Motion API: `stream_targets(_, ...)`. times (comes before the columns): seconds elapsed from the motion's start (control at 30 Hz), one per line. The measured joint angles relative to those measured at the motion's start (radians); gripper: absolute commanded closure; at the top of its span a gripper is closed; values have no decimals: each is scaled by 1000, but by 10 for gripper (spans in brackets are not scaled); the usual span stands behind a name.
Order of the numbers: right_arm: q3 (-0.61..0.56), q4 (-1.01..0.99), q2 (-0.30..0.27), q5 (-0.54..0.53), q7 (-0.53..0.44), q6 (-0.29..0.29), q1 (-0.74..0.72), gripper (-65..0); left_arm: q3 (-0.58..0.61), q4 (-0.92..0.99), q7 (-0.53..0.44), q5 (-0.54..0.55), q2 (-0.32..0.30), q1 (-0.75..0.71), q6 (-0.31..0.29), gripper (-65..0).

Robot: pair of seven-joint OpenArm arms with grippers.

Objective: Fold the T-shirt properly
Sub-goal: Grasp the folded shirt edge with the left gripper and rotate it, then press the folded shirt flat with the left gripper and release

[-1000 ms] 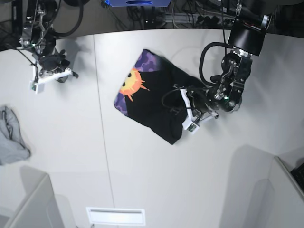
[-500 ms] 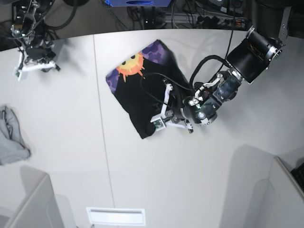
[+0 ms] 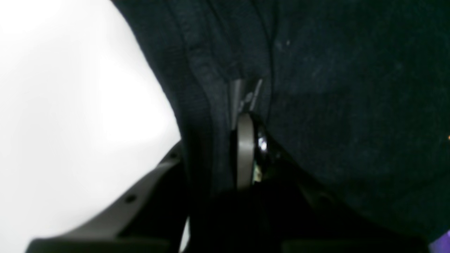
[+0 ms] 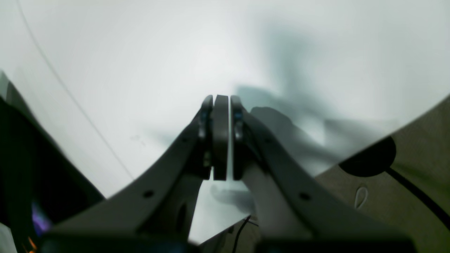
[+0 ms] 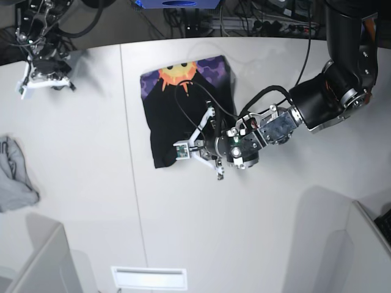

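The black T-shirt (image 5: 183,107) lies folded on the white table (image 5: 91,201), its orange sun print (image 5: 177,73) on a purple band at the far end. My left gripper (image 5: 183,152) is at the shirt's near edge, shut on a fold of the black cloth. The left wrist view shows that fold of the T-shirt (image 3: 334,105) pinched in the left gripper (image 3: 218,140), with one grey pad (image 3: 244,151) pressed against it. My right gripper (image 5: 43,79) hovers over the table's far left corner, away from the shirt. In its own view the right gripper (image 4: 220,137) is shut on nothing.
A small light grey cloth (image 5: 15,177) lies crumpled at the table's left edge. The table edge (image 4: 386,130) runs close to the right gripper, with floor and cables beyond. A grey partition (image 5: 360,244) stands at the near right corner.
My left arm has swung toward the left with the shirt's edge in its grip, and the shirt has turned so the sun print now points to the far side. The right arm has shifted too.
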State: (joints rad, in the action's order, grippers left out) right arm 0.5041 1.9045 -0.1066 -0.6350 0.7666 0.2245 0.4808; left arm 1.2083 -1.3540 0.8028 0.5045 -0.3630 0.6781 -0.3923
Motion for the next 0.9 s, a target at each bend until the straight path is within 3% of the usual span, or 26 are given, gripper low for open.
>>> stream_targets(0.27,11,0,2,6,-4,0,0,0,77,19,-74,-4,34,56,0,0)
stream_targets(0.53,11,0,3,6,-4,0,0,0,83,19,-76,-6,75,37,2,0)
stream_targets(0.7,11,0,0,6,-4,0,0,0,79,19,-74,-6,64,29,2,0)
stream_targets(0.9,6,0,0,6,-4,0,0,0,75,13,6,-2,75,49,0,0)
